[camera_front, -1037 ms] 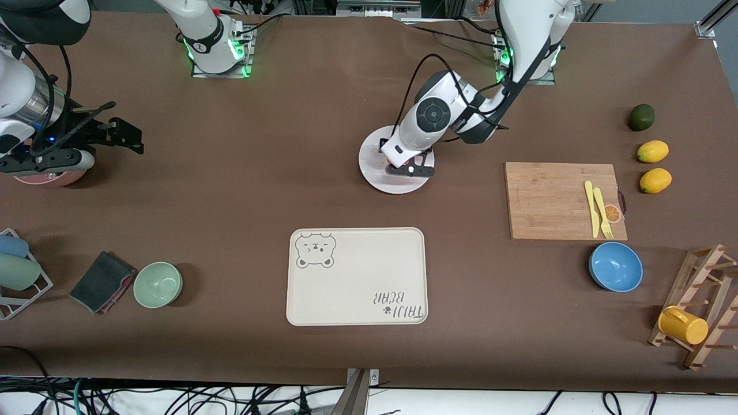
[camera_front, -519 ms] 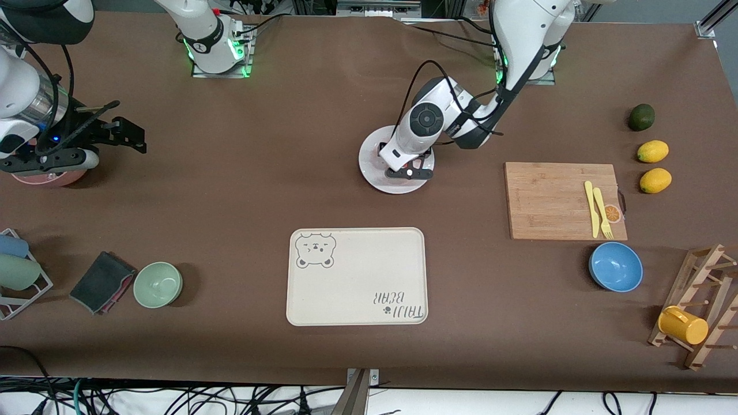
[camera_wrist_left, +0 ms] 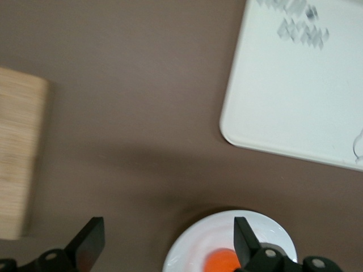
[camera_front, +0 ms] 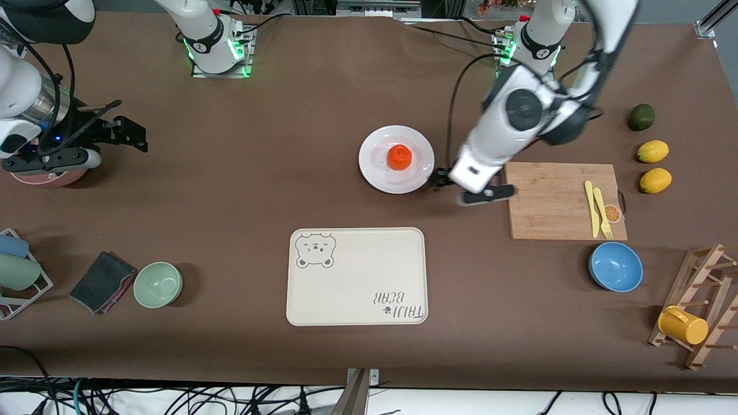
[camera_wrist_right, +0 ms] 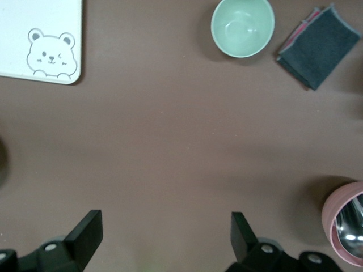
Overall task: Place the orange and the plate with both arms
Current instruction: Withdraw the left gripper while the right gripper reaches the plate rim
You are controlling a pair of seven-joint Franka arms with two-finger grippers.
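Note:
The orange (camera_front: 399, 157) lies in the middle of the white plate (camera_front: 373, 160), which rests on the table farther from the front camera than the bear-print tray. My left gripper (camera_front: 464, 188) is open and empty, up over the bare table between the plate and the cutting board. In the left wrist view the plate (camera_wrist_left: 193, 253) and the orange (camera_wrist_left: 220, 262) show beside one fingertip (camera_wrist_left: 245, 241) of the left gripper (camera_wrist_left: 167, 243). My right gripper (camera_front: 81, 147) waits open and empty by the pink bowl at the right arm's end; it also shows in the right wrist view (camera_wrist_right: 164, 232).
The cream bear-print tray (camera_front: 357, 300) lies nearer the front camera than the plate. A wooden cutting board (camera_front: 548, 202) carries a yellow knife and fork. A blue bowl (camera_front: 615, 267), two lemons (camera_front: 652, 151), a dark green fruit (camera_front: 641, 117), a green bowl (camera_front: 158, 284), a grey cloth (camera_front: 102, 282) and a pink bowl (camera_front: 49, 176) stand around.
My left gripper has let go of the orange on the plate, risen and swung toward the cutting board. The orange now shows uncovered. The right arm has barely moved.

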